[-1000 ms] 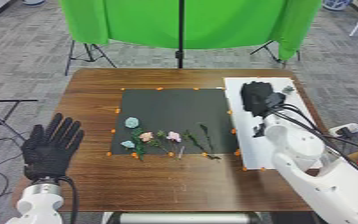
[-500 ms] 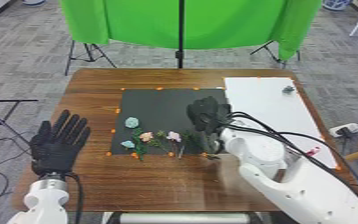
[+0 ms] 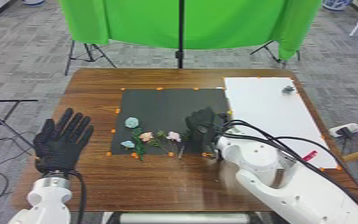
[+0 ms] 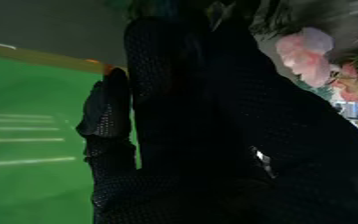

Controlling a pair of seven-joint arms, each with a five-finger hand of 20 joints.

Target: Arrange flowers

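While the black-gloved left hand [image 3: 58, 148] is open, black-gloved right hand [image 3: 202, 124] is over the dark rectangular mat [image 3: 171, 106], can't tell if gripping, near pink and pale-blue artificial flowers [image 3: 174, 135] lying there.

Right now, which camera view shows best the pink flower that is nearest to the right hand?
The right wrist view: the pink flower appears large and close there, beside the right hand. The head view shows it small, but gives its place on the dark mat.
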